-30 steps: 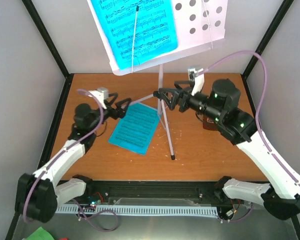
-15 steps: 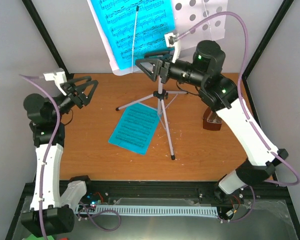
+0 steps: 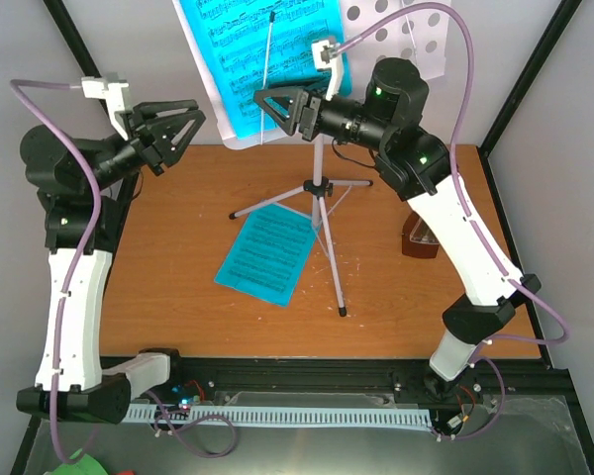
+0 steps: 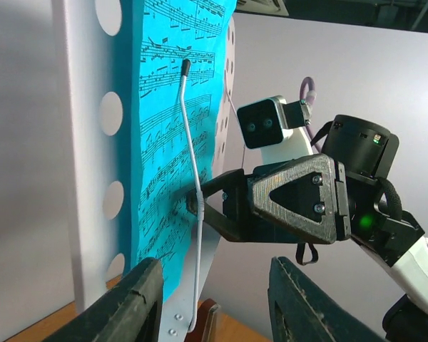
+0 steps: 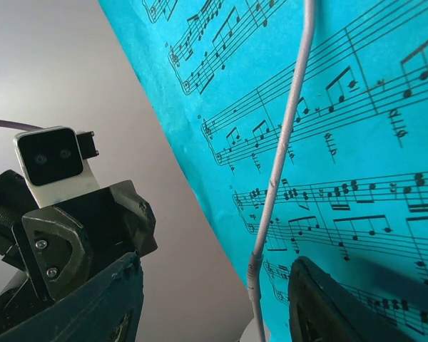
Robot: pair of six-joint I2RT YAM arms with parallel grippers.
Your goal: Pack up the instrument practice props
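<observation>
The silver tripod music stand (image 3: 320,188) stands mid-table, its perforated grey desk (image 3: 406,40) at the top of the view. One blue sheet-music page (image 3: 257,59) rests on the desk under a thin wire holder (image 4: 192,199). A second blue page (image 3: 267,255) lies flat on the table. The brown metronome (image 3: 419,237) sits at the right. My left gripper (image 3: 183,134) hovers open left of the desk, facing the sheet (image 4: 175,142). My right gripper (image 3: 275,111) is open at the desk's lower edge, with the wire holder (image 5: 278,164) and sheet (image 5: 342,142) just ahead between its fingers.
Black frame posts (image 3: 94,79) and grey walls close in the wooden table (image 3: 178,277) on three sides. The tripod's legs (image 3: 332,272) spread across the table's middle. The two grippers face each other closely in front of the desk, as the left wrist view shows.
Both arms have risen to the stand's desk. Both pairs of jaws have narrowed but remain apart.
</observation>
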